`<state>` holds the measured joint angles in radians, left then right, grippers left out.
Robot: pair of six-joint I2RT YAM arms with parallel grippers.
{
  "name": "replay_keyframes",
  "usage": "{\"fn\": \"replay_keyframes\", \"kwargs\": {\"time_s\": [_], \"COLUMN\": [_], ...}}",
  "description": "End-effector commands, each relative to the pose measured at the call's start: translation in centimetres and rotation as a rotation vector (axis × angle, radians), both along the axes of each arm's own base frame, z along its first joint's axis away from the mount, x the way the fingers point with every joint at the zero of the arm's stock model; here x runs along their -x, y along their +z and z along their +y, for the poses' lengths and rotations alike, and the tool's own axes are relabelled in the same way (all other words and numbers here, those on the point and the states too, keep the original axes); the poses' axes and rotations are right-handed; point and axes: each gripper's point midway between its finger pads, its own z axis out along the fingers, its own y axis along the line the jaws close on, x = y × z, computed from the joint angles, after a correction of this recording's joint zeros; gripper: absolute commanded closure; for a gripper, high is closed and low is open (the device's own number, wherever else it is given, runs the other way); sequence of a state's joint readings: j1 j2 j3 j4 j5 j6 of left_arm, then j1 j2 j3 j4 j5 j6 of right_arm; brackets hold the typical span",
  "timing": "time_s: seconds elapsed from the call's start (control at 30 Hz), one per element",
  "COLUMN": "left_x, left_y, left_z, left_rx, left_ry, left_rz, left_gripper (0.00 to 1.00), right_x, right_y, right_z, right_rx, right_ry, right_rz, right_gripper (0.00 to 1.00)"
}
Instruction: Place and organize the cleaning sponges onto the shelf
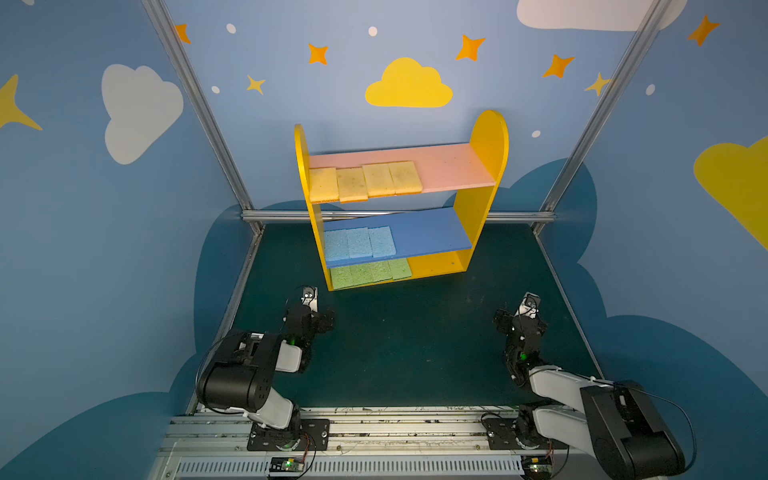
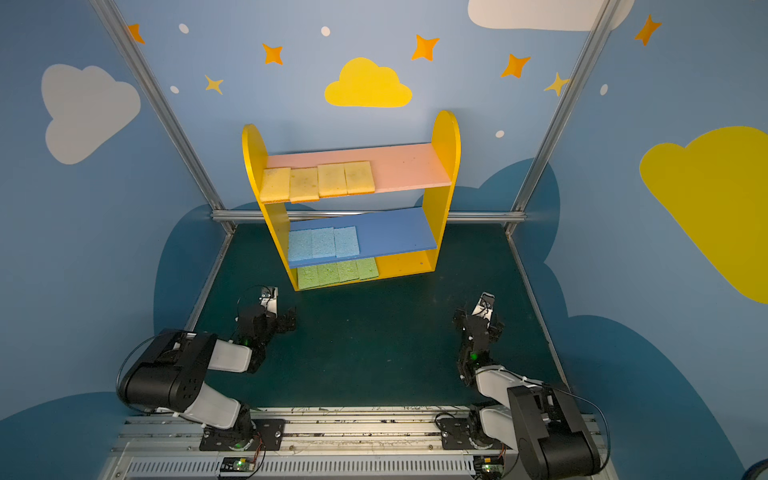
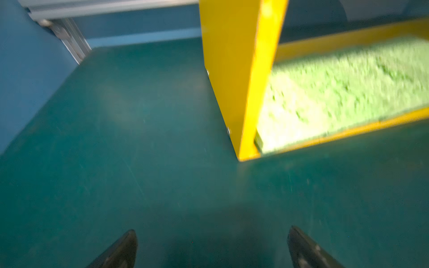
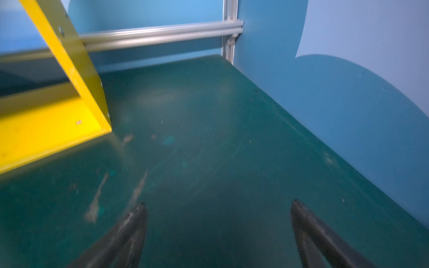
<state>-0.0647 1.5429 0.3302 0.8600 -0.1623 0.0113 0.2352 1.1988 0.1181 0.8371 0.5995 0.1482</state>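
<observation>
Because colours are kept apart, small yellow wooden shelf (image 1: 490,141): flat porous foam sponges (image 1: 365,180) rowed level by level (task looks finished).
Left gripper (image 3: 212,230): spread, empty.
Right gripper (image 4: 219,203): spread, empty.

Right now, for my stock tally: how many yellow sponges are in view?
4, side by side on the left half of the pink upper board: leftmost yellow sponge, second, third, fourth. None appears hidden.

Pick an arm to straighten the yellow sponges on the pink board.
Left, likely. The yellow sponges sit at the left end of the shelf, nearer the left gripper; the right gripper is farther.
</observation>
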Motion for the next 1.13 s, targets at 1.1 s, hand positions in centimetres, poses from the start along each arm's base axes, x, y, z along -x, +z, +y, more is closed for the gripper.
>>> {"fn": "replay_keyframes", "kwargs": {"time_s": [1.1], "left_x": [-1.7], "left_y": [1.8], "left_z": [0.9], "left_rx": [0.04], "left_ry": [-0.003], "left_rz": [-0.013], "left_gripper": [0.0], "right_x": [-7.6], "right_y": [-1.4], "right_z": [1.2], "right_rx": [-0.124], "right_ry": [0.179], "right_rz": [0.241], "right_gripper": [0.05]}}
